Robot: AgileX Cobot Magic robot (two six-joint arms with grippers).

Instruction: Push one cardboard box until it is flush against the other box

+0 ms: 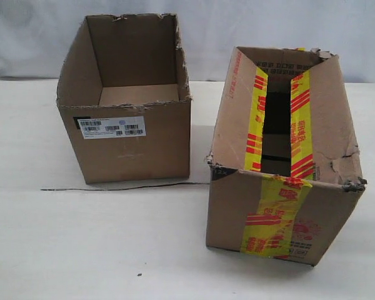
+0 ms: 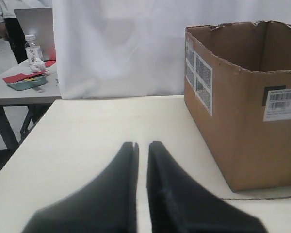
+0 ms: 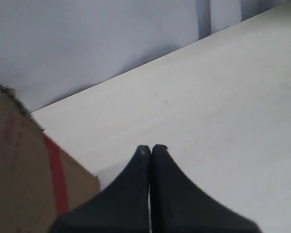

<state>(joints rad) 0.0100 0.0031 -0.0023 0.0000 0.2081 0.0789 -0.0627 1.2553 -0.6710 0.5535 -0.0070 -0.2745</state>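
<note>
Taped cardboard box (image 1: pixel 281 212) apart from other box (image 1: pixel 137 156), thin wire (image 1: pixel 144 185) across gap

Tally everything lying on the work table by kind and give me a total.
Cardboard boxes: 2 (taped box, plain box)
Cords: 1 (thin dark cord)
Total: 3
</note>
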